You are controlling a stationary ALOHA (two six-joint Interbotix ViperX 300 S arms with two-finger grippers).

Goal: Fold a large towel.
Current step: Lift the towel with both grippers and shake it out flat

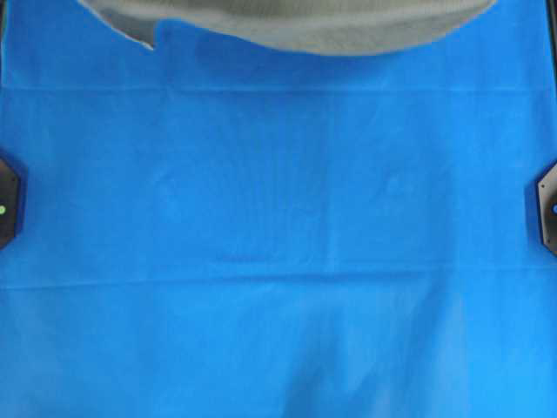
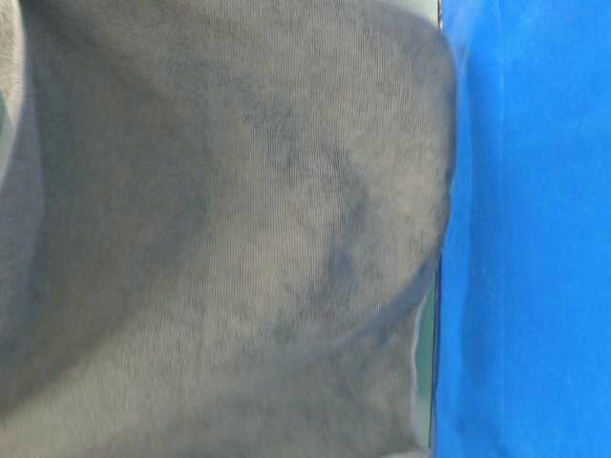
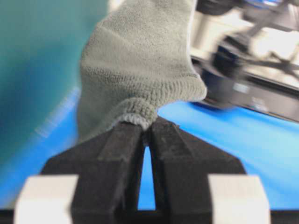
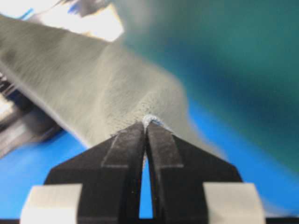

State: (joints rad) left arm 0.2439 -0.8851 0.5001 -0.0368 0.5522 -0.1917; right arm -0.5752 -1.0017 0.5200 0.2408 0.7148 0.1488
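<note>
Creased blue table cover [image 1: 278, 261], perhaps cloth

A blue cloth-covered surface [image 1: 278, 261] filled nearly the whole frame. The grey-green towel [image 1: 331, 24] hung in along the top edge, left to right. Dark arm bases [image 1: 9, 200] sat at the left and right edges.

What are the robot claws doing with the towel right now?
Left claw shut on grey-green terry towel. Right claw shut on it too. Towel lifted off blue cloth-covered table. Nothing blocking.

Grey-green towel [image 1: 331, 26] with light-grey hem, plain blue table cover [image 1: 278, 244], black grippers [image 3: 147, 135] with white pads.
</note>
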